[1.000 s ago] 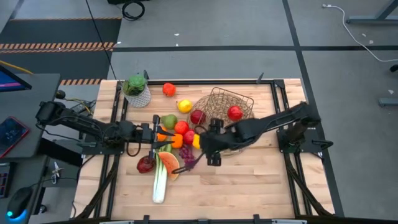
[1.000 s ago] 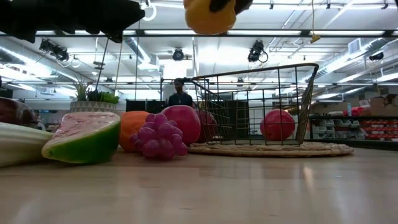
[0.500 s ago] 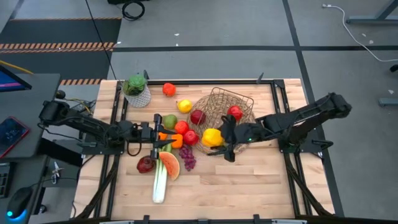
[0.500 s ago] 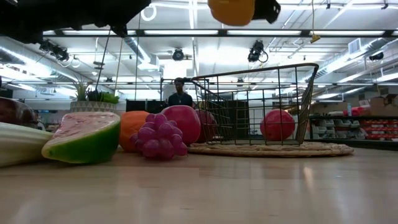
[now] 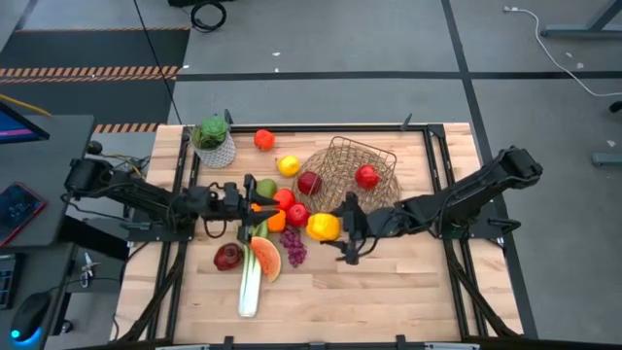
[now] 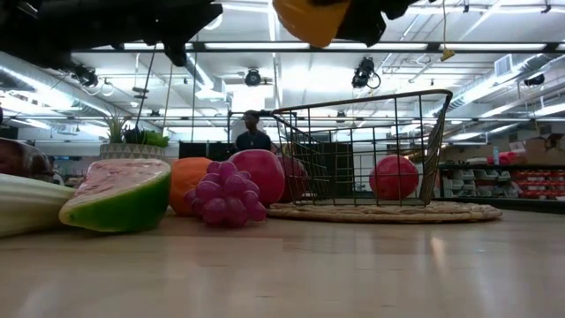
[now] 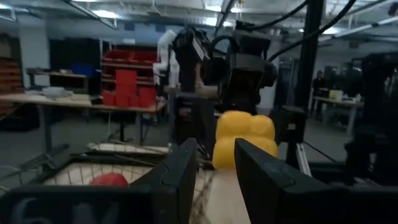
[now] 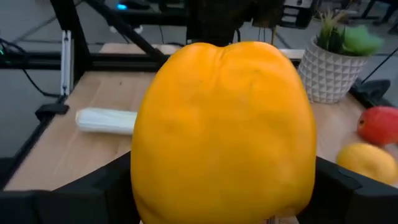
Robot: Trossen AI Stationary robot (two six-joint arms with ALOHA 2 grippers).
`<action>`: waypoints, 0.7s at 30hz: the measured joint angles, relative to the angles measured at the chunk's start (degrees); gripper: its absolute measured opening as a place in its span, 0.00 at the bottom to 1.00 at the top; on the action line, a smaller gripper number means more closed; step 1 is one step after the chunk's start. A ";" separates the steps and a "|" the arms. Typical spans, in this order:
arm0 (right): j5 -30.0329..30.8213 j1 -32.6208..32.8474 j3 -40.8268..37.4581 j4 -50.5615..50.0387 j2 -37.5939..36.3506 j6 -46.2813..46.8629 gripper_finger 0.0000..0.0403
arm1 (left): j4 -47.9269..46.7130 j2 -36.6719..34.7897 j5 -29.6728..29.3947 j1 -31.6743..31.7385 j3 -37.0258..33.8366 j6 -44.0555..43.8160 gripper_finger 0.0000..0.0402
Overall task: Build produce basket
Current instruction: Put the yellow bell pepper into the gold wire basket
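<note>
While the right tool (image 5: 337,229) pinches one yellow pepper (image 5: 323,227), two red apples (image 5: 366,176) sit in the basket (image 5: 342,154).

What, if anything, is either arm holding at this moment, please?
The right gripper holds a yellow bell pepper by its sides, aloft; the left gripper holds nothing.

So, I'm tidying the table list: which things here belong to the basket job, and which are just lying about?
Job: basket; yellow pepper in the right gripper; apple in basket; grapes; watermelon slice; leek; pear.
Lying about: potted plant.
</note>
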 joint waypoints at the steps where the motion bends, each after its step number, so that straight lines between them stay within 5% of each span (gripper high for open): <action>1: 0.76 0.47 0.55 0.18 0.47 -0.37 0.80 | -0.79 0.02 0.00 -0.28 0.00 -0.27 0.29; 10: 11.35 4.91 3.40 -0.18 4.05 -6.89 0.80 | -2.46 -2.23 0.00 -2.44 0.00 -0.89 0.27; 21: 12.16 4.81 3.44 -0.04 5.28 -6.80 0.80 | -4.76 -3.02 0.01 -3.18 -0.01 -1.38 0.27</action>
